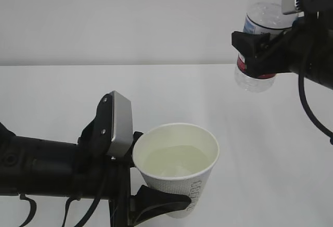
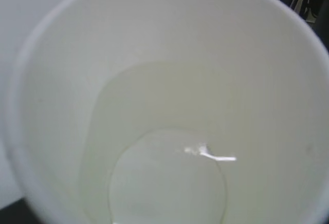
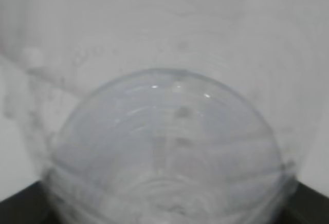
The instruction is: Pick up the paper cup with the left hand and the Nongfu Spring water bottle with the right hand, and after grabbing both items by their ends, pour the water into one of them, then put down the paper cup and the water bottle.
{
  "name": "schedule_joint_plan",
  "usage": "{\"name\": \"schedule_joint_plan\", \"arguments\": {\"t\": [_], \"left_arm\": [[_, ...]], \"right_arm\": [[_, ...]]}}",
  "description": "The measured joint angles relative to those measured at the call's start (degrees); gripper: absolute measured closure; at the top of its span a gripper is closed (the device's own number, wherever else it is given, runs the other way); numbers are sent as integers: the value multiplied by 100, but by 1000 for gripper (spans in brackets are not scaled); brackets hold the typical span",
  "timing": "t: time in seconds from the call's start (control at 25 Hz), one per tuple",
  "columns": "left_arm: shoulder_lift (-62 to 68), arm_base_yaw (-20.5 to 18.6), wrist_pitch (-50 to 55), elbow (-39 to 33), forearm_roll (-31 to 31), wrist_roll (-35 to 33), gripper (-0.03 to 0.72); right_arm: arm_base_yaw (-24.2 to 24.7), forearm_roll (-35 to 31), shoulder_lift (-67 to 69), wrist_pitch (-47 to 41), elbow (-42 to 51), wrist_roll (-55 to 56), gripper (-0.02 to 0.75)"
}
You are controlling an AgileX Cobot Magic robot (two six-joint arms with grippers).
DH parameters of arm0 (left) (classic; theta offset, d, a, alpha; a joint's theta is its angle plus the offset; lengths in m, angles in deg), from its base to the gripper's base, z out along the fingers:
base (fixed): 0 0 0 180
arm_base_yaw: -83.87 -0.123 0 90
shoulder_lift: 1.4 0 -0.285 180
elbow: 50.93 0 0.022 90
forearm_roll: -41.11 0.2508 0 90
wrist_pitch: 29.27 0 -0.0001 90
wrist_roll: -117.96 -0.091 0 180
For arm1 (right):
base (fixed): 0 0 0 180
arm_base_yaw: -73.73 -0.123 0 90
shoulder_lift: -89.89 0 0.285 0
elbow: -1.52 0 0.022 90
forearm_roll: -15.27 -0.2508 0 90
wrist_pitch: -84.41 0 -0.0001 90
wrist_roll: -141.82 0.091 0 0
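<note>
Paper cup point(image 1: 179, 167), near centre, gripped low on its wall by the left gripper point(image 1: 148, 185): thin, crushable, now weighted by water point(image 2: 169, 183), so best held gently. Nongfu Spring water bottle point(image 1: 258, 47), far right, clamped by the right gripper point(image 1: 255, 55): weighted by water, ribbed, slippery. White bench point(image 1: 62, 91) below, uncluttered, against a pale wall.

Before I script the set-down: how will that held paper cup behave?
The paper cup looks thin-walled, so the left hand's fingers could probably dent it if squeezed harder. The water pooled inside likely weighs the base, helping it stand. A jerky set-down might slop the water, though the level seems low.
</note>
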Motion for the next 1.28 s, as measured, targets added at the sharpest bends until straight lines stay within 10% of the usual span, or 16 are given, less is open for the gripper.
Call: {"name": "schedule_joint_plan", "arguments": {"t": [1.28], "left_arm": [[0,0,0,0,0,0,190]], "right_arm": [[0,-1550,-12,936,1449,-509,223]]}}
